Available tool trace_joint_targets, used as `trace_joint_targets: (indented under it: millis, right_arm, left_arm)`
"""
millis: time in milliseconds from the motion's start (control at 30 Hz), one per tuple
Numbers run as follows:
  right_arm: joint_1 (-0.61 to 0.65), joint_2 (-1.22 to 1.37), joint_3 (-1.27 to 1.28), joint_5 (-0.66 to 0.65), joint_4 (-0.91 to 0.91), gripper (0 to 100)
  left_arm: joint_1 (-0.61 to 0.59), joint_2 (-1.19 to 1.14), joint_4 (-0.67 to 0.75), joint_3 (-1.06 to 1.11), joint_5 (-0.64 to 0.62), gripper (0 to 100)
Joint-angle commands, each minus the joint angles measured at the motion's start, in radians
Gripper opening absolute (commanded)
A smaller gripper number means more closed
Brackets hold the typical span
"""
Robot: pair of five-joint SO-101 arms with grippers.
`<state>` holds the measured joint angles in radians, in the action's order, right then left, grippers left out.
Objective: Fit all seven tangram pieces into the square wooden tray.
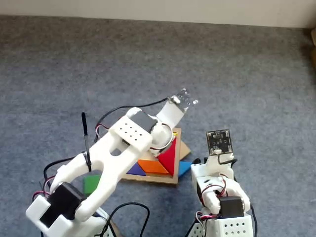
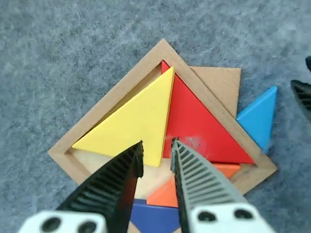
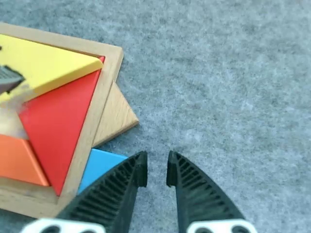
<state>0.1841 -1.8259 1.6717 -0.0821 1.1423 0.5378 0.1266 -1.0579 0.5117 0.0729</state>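
Note:
The square wooden tray holds a large yellow triangle, a large red triangle, an orange piece and a dark blue piece. My left gripper hovers above the yellow triangle's edge, open by a narrow gap with nothing in it. A light blue triangle lies on the carpet against the tray's outer rim, beside a tan wooden piece that sticks out from under the tray. My right gripper hangs just beyond the light blue triangle, slightly open and holding nothing.
A green piece lies on the carpet left of the tray, partly hidden by the left arm. The right arm stands right of the tray. Grey carpet stretches open behind and to the right.

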Motion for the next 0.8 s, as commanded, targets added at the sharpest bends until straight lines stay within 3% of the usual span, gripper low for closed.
trace_joint_targets:
  millis: [0, 467, 600, 767]
  right_arm:
    - [-0.013, -0.010, 0.097, 0.005, -0.019, 7.7]
    - [-0.013, -0.010, 0.097, 0.005, -0.019, 7.7]
    - [-0.013, -0.010, 0.097, 0.005, -0.019, 7.7]
    - [-0.013, -0.010, 0.097, 0.005, -0.019, 7.7]
  left_arm:
    - [0.001, 0.028, 0.110, 0.053, -0.014, 12]
    - [-0.147, 0.030, 0.153, 0.111, -0.011, 12]
    - [-0.111, 0.042, 0.146, 0.085, -0.014, 12]
    - [0.002, 0.033, 0.040, -0.010, -0.017, 12]
